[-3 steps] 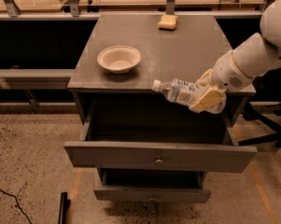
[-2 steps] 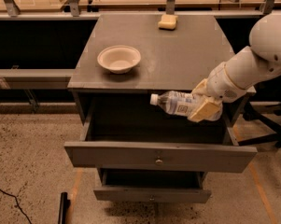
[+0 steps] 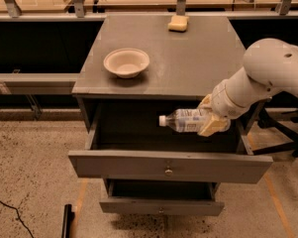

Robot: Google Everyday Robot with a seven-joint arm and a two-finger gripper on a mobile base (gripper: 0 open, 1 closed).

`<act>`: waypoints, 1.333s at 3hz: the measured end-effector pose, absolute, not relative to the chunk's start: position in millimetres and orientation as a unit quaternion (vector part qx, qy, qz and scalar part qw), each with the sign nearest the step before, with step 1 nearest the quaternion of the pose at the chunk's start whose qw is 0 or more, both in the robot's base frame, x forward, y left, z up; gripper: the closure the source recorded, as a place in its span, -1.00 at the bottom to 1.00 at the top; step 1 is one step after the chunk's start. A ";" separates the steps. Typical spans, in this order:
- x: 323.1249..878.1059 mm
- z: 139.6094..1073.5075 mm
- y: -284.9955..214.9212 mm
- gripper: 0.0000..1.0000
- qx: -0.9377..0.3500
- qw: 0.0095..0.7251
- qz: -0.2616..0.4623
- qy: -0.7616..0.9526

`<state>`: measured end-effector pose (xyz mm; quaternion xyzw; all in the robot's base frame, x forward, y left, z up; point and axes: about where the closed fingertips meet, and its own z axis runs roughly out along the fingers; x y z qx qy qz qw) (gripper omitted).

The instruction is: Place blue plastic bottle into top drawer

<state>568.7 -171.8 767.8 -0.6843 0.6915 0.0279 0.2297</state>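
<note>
The blue plastic bottle (image 3: 184,121) is clear with a pale blue-white label and a white cap pointing left. It lies level in the air over the open top drawer (image 3: 169,165), inside its dark cavity. My gripper (image 3: 211,122) is shut on the bottle's right end, reaching in from the right on the white arm. The top drawer is pulled out, its grey front with a small round knob facing me.
A cream bowl (image 3: 126,62) sits on the grey cabinet top (image 3: 188,58) at the left. A yellow sponge (image 3: 178,23) lies at the back edge. The smaller lower drawer (image 3: 161,206) is slightly open below. A black chair base (image 3: 282,128) stands at the right.
The gripper with the bottle has moved down and a little left, from the cabinet top's front edge into the space over the open top drawer.
</note>
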 end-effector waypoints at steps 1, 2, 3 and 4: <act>576.0 744.0 -175.6 1.00 -0.686 0.226 -0.002 0.691; 586.7 726.1 -175.6 0.66 -0.689 0.221 -0.029 0.689; 592.2 709.8 -178.6 0.17 -0.682 0.215 -0.040 0.698; 595.5 699.5 -178.9 -0.28 -0.681 0.210 -0.043 0.700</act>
